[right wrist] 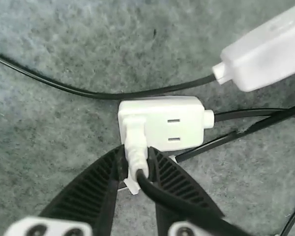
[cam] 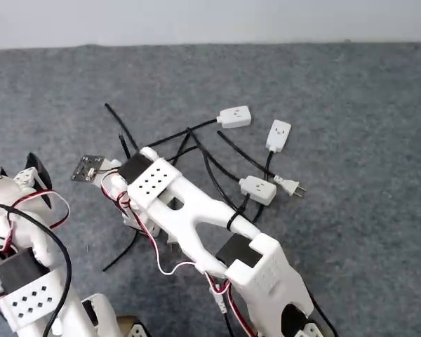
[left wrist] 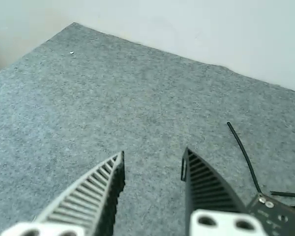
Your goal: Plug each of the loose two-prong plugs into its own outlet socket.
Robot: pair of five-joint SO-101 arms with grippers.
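My right gripper (right wrist: 136, 158) is shut on a white plug (right wrist: 134, 140) with a black cord. The plug presses against one end of a white outlet socket (right wrist: 173, 118), and its prongs are hidden. A second white socket (right wrist: 265, 49) lies close by. In the high view the right arm (cam: 196, 210) covers that spot. Beyond it lie three white sockets (cam: 234, 116), (cam: 278, 135), (cam: 258, 189) and a loose two-prong plug (cam: 290, 186). My left gripper (left wrist: 152, 164) is open over bare carpet, at the table's left (cam: 34, 177).
Black cords (cam: 196, 151) cross and tangle between the sockets. A loose cord end (left wrist: 229, 125) points toward the back wall. A small circuit board (cam: 88, 168) sits by the right arm's wrist. Grey carpet (cam: 365, 105) stretches to the right and back.
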